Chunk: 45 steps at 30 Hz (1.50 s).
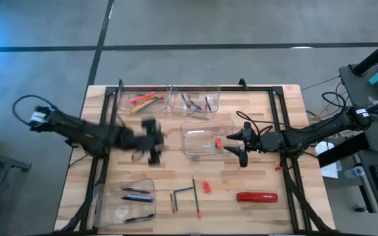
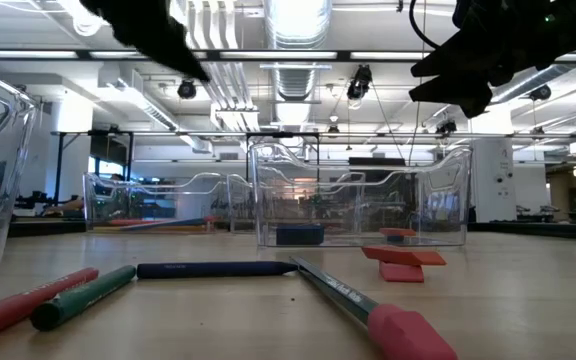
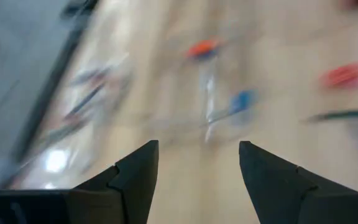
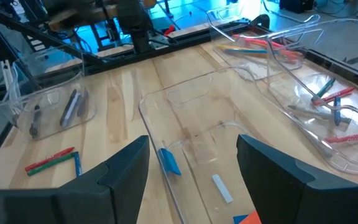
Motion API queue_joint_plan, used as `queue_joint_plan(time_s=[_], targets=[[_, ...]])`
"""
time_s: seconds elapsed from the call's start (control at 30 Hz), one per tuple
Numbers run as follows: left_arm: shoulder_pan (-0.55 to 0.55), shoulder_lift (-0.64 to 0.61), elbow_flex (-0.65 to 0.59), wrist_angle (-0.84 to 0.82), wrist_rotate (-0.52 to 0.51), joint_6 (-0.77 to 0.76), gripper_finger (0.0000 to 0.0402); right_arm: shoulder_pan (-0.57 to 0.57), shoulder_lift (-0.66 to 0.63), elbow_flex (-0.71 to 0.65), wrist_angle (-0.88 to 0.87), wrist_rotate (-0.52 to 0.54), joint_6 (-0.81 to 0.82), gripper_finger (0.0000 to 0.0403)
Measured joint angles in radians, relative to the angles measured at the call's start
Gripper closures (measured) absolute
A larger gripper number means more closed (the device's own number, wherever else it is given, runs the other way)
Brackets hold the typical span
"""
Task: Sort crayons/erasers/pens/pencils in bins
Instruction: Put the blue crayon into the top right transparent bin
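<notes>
I'm over the middle bin (image 1: pixel 205 139) with my right gripper (image 1: pixel 240 145), hovering at its right end, fingers spread wide and nothing between them. In my wrist view the bin's clear floor lies straight ahead between my two dark fingers, with a blue eraser (image 4: pixel 169 162), a pale white one (image 4: pixel 222 188) and a sliver of orange (image 4: pixel 247 219) on it. So this looks like the eraser bin, and my load seems delivered.

My left gripper (image 1: pixel 151 143) is mid-table, just left of that same bin, and it's blurred by motion; its wrist view shows the fingers parted and bare (nothing pinched that I can make out).

What's left? On the near side of the table: two small orange-red erasers (image 1: pixel 206 187), loose pens or pencils (image 1: pixel 194 196) beside them, and a red oblong thing (image 1: pixel 257 196) further right. The far bins hold their own: bright pencils (image 1: pixel 146 101) in the far-left one, darker sticks (image 1: pixel 194 102) in the next. The near-left bin (image 1: pixel 125 198) has a few dark pieces.

To do this well, I judge I should lift clear of the bin wall before swinging, then come down on one eraser alone, jaws straddling its short sides, since the two lie close together. And I'd best mind my left arm: both of us are crowding the same bin.
</notes>
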Motion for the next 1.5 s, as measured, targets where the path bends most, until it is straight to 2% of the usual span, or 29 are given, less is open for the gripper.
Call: queue_joint_plan(time_s=[0.1, 0.23, 0.43, 0.6, 0.8, 0.93, 1.1, 1.37, 1.5], targets=[[-0.172, 0.111, -0.001, 0.213, -0.054, -0.065, 0.0194, 0.000, 0.000, 0.000, 0.000, 0.000, 0.001, 0.0172], [-0.278, 0.295, 0.004, 0.453, -0.036, -0.148, 0.0194, 0.000, 0.000, 0.000, -0.001, -0.001, 0.020, 0.0172], [-0.286, 0.546, 0.067, 0.487, 0.033, -0.289, 0.0194, 0.001, 0.000, -0.001, 0.000, -0.003, 0.035, 0.0172], [-0.272, 0.687, 0.115, 0.487, 0.116, -0.319, 0.0194, 0.001, 0.000, -0.006, -0.004, -0.004, 0.036, 0.0172], [-0.270, 0.747, 0.135, 0.477, 0.136, -0.346, 0.0195, 0.001, 0.000, -0.008, -0.005, -0.003, 0.030, 0.0172], [-0.270, 0.763, 0.137, 0.449, 0.124, -0.369, 0.0213, 0.001, 0.000, -0.008, -0.005, -0.003, 0.031, 0.0172], [-0.269, 0.785, 0.138, 0.428, 0.112, -0.370, 0.0268, 0.001, 0.000, -0.008, -0.004, -0.003, 0.031, 0.0172], [-0.250, 0.786, 0.134, 0.410, 0.115, -0.368, 0.0385, 0.001, 0.000, -0.008, -0.005, -0.003, 0.032, 0.0172], [-0.239, 0.782, 0.134, 0.410, 0.129, -0.370, 0.0390, 0.001, 0.000, -0.008, -0.006, -0.003, 0.035, 0.0172]])
